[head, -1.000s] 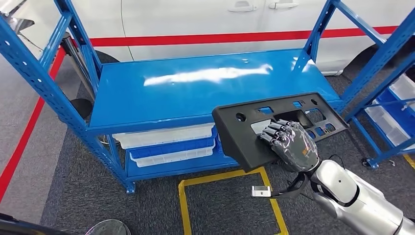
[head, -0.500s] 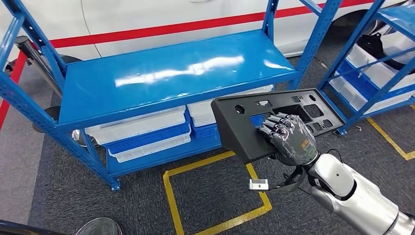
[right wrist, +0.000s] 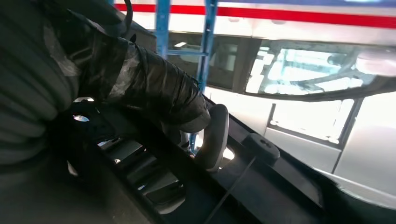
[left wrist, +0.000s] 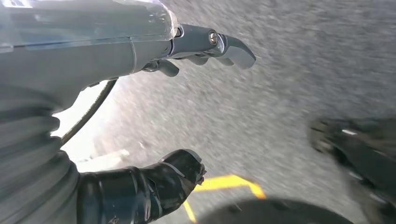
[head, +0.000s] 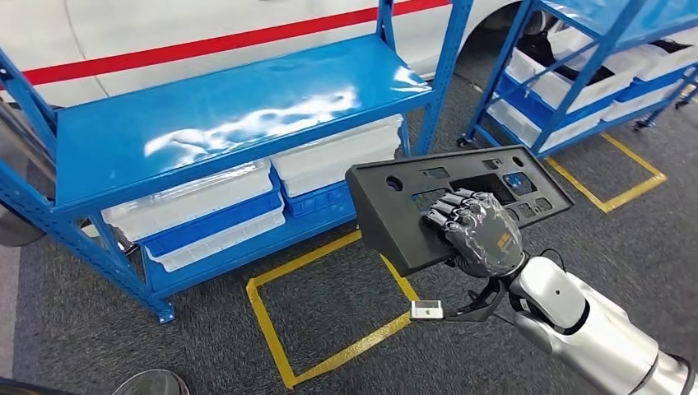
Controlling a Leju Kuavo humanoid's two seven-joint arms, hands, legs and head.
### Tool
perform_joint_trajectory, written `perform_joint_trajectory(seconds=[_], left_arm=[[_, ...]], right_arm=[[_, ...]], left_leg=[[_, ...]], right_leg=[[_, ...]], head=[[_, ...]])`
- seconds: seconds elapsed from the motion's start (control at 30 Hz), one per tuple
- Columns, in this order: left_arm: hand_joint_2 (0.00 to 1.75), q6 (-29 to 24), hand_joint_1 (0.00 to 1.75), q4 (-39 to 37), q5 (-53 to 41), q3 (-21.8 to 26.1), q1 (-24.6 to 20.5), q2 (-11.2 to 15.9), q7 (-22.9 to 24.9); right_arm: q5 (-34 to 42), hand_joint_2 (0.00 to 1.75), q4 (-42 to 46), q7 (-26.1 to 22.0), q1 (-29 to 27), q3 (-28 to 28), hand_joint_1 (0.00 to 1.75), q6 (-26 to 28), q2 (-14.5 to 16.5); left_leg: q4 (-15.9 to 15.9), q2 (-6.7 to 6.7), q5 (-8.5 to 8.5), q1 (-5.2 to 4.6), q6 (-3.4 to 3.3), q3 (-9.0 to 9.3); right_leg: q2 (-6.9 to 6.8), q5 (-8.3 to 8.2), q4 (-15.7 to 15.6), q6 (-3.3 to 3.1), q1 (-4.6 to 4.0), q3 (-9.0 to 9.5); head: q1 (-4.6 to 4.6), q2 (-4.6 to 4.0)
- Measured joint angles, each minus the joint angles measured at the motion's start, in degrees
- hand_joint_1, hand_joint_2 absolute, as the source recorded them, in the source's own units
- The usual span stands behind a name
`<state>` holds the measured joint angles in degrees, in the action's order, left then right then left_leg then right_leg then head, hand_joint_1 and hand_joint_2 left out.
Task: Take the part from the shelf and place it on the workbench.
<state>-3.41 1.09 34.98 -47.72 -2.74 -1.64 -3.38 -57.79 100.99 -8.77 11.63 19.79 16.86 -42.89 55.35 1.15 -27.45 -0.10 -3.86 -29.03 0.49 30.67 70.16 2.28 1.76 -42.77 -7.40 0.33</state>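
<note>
Part point(head: 387, 216): flat black panel, several cutouts

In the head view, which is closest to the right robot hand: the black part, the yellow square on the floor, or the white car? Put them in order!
Starting from the right robot hand:
1. Black part: held in the hand, touching it.
2. Yellow square: taped on the floor, below and to its left.
3. White car: farthest, behind the blue shelf.
</note>
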Motion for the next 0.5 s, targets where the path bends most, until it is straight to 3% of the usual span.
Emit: perform_joint_trajectory(seconds=[0.03, 0.07, 0.1, 0.13, 0.17, 0.23, 0.27, 0.33, 0.37, 0.4, 0.47, 0.5], left_arm=[[1.75, -0.01, 0.0, -0.01, 0.07, -0.08, 0.08, -0.01, 0.01], [1.75, -0.02, 0.0, -0.02, 0.15, -0.14, 0.11, -0.02, 0.01], [1.75, -0.02, 0.0, -0.02, 0.22, -0.2, 0.08, -0.03, -0.01], [1.75, -0.02, 0.0, -0.02, 0.29, -0.26, 0.02, -0.05, -0.02], [1.75, -0.03, 0.0, -0.02, 0.33, -0.31, -0.06, -0.03, -0.03], [1.75, -0.06, 0.0, -0.04, 0.36, -0.37, -0.2, -0.07, -0.04], [1.75, -0.09, 0.0, -0.07, 0.38, -0.39, -0.26, -0.08, -0.05], [1.75, -0.12, 0.0, -0.11, 0.4, -0.4, -0.31, -0.1, -0.05], [1.75, -0.13, 0.0, -0.13, 0.42, -0.41, -0.26, -0.09, -0.05], [1.75, -0.13, 0.0, -0.16, 0.42, -0.42, -0.2, -0.09, -0.05], [1.75, -0.11, 0.0, -0.21, 0.45, -0.43, 0.08, -0.12, -0.05], [1.75, -0.09, 0.0, -0.23, 0.48, -0.43, 0.19, -0.14, -0.06]], right_arm=[[0.0, 1.75, -0.11, 0.0, 0.02, 0.15, 1.75, -0.13, 0.08], [0.0, 1.75, -0.2, 0.0, 0.03, 0.28, 1.75, -0.24, 0.15], [0.0, 1.75, -0.27, 0.0, 0.06, 0.37, 1.75, -0.27, 0.2], [0.0, 1.75, -0.31, 0.01, 0.14, 0.43, 1.75, -0.27, 0.22], [0.0, 1.75, -0.32, 0.01, 0.3, 0.47, 1.75, -0.26, 0.24], [0.0, 1.75, -0.31, 0.01, 0.67, 0.51, 1.75, -0.25, 0.26], [0.0, 1.75, -0.32, 0.01, 0.84, 0.54, 1.75, -0.25, 0.27], [0.0, 1.75, -0.41, 0.01, 0.95, 0.64, 1.75, -0.26, 0.3], [0.0, 1.75, -0.48, 0.01, 1.02, 0.71, 1.75, -0.26, 0.3], [0.0, 1.75, -0.53, 0.01, 1.06, 0.79, 1.75, -0.27, 0.34], [0.0, 1.75, -0.58, 0.01, 1.16, 0.94, 1.75, -0.27, 0.51], [0.0, 1.75, -0.59, 0.01, 1.18, 1.02, 1.75, -0.28, 0.61]], left_leg=[[0.21, 0.86, 0.56, -0.01, 0.13, -0.87], [0.56, 1.68, 1.05, 0.01, 0.31, -1.85], [1.03, 2.42, 1.44, 0.07, 0.55, -2.88], [1.62, 3.09, 1.73, 0.13, 0.82, -3.84], [2.24, 3.68, 1.92, 0.14, 1.11, -4.7], [3.22, 4.64, 2.36, 0.07, 1.87, -5.71], [3.35, 5.12, 2.73, 0.07, 2.31, -5.97], [3.37, 5.63, 3.37, 0.27, 3.28, -6.35], [3.78, 4.8, 2.71, 0.42, 3.76, -6.79], [5.02, 3.35, 0.96, 0.51, 4.13, -7.37], [10.78, 0.16, -4.88, 0.59, 4.34, -9.09], [14.37, -0.57, -7.41, 0.56, 4.15, -9.82]], right_leg=[[-0.19, 0.5, 3.14, 0.44, 0.24, -0.18], [-0.32, -0.4, 4.75, 0.85, 0.48, 0.42], [-0.56, -2.03, 4.39, 1.19, 0.71, 1.98], [-1.14, -3.43, 2.02, 1.46, 0.94, 4.6], [-2.23, -3.5, -1.78, 1.68, 0.99, 7.86], [-3.99, -1.67, -8.99, 1.1, 0.53, 12.76], [-4.3, -0.81, -10.82, 0.52, 0.12, 13.53], [-3.61, -1.49, -11.48, -0.95, -0.23, 12.54], [-3.13, -2.12, -11.52, -1.57, -0.25, 11.92], [-2.7, -2.81, -11.6, -2.16, -0.2, 11.23], [-1.6, -4.2, -11.58, -2.96, -0.4, 9.66], [-0.97, -4.9, -11.53, -3.22, -0.63, 8.72]], head=[[0.0, -0.01], [0.0, -0.01], [0.01, -0.01], [0.0, -0.01], [0.0, 0.0], [0.05, 0.01], [0.09, 0.01], [0.1, 0.0], [0.12, 0.0], [0.12, -0.01], [0.14, -0.01], [0.15, -0.01]])
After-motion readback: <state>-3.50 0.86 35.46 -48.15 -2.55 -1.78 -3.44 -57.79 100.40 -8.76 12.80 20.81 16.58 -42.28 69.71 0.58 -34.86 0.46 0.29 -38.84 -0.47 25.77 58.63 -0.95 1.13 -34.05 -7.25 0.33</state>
